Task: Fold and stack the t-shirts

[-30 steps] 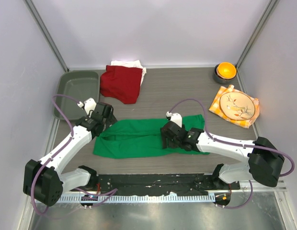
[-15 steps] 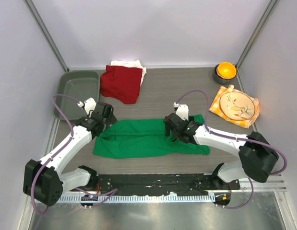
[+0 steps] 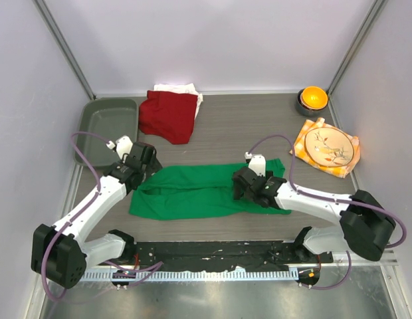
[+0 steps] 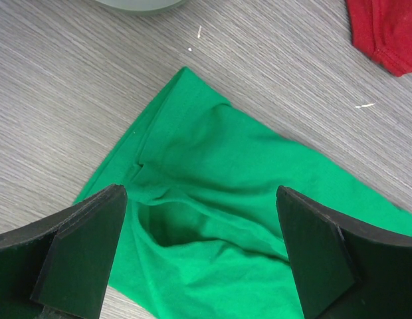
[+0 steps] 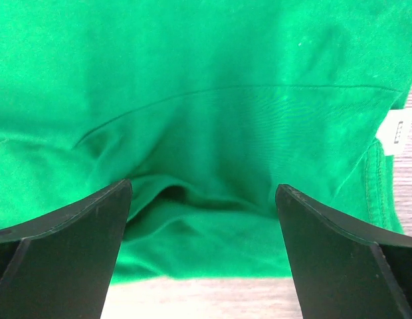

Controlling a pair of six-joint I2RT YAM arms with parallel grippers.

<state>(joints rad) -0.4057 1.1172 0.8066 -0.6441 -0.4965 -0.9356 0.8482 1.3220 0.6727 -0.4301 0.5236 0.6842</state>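
The bright green cotton t-shirt [image 3: 193,189] lies as a long, flattened band across the middle of the wooden table [image 3: 246,126], between the two arms. Over the last second the right gripper [image 5: 203,222] has shifted from the middle of the band toward its collar end, and the small white neck label [image 5: 397,131] now shows at the edge of its wrist view. Its jaws are spread wide above the cloth and hold nothing. The left gripper [image 4: 201,222] has not moved. It hangs over the shirt's left corner, jaws likewise apart and empty. The outline of the cloth appears unaltered. Assessment: the right arm is repositioning for a grasp at the right end, and the crosswise fold has not begun. The dark red t-shirt [image 3: 167,116] lies folded at the far side, overlapping the white t-shirt [image 3: 183,88]. Both are already folded and stacked, so mainly the green t-shirt remains.
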